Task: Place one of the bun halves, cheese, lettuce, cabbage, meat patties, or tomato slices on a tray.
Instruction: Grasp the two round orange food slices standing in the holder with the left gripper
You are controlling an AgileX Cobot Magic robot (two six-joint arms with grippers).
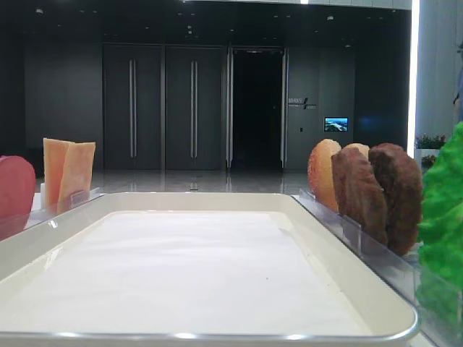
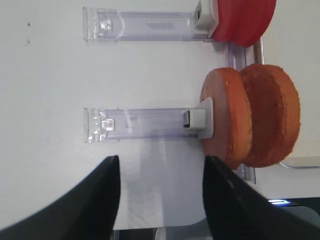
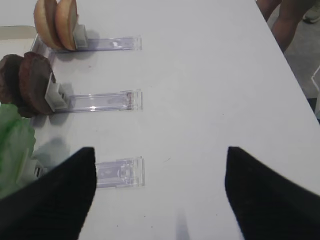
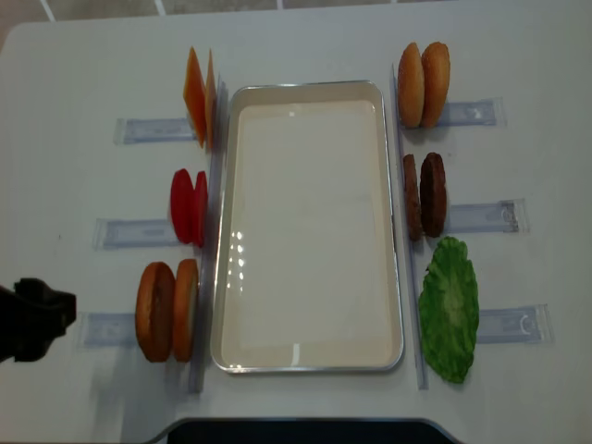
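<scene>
- The tray sits at the centre of the table, paper-lined, nothing on it.
- Left of the tray, standing on edge in clear holders: cheese, tomato slices, one pair of bun halves.
- Right of it: a second bun pair, meat patties, lettuce.
- Left end effector: fingers spread, gripping nothing (near the left bun pair).
- Right end effector: fingers spread wide, gripping nothing, beside the lettuce.

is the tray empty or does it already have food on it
Empty. The tray shows only bare white lining in the overhead view; the bun halves stand on edge in a holder outside its left rim.
</scene>
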